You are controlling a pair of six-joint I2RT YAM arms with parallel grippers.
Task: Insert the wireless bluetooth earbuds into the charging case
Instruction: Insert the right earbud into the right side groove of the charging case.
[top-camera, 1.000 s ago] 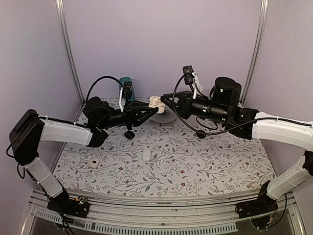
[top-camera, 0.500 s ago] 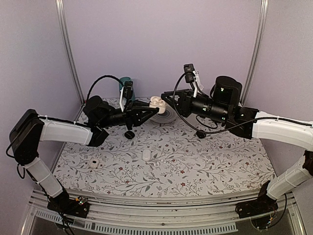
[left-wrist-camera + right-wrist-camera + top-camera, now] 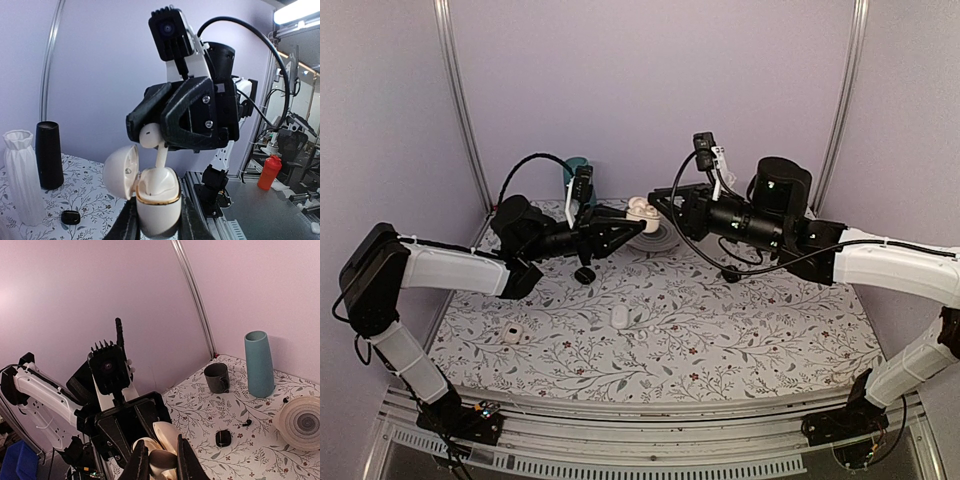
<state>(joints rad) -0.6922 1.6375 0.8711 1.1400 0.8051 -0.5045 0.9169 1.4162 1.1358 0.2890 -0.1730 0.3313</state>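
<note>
Only a tiny bit is being changed since a second ago: the right gripper [image 3: 161,458] is being nudged closer to the white charging case [image 3: 157,200]. That case is being pinched tight by the left gripper [image 3: 159,222], up in the air, lid [image 3: 120,172] open. A white earbud [image 3: 150,136] is being pinched by the right gripper, with its stem being poked into the case; next it likely needs pushing straight down, then letting go.

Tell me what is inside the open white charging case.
The stem of a white earbud dips into the charging case, its head pinched by the right pincer. The left pincer holds the case. The socket's depth and any second bud are hidden behind the rim.
</note>
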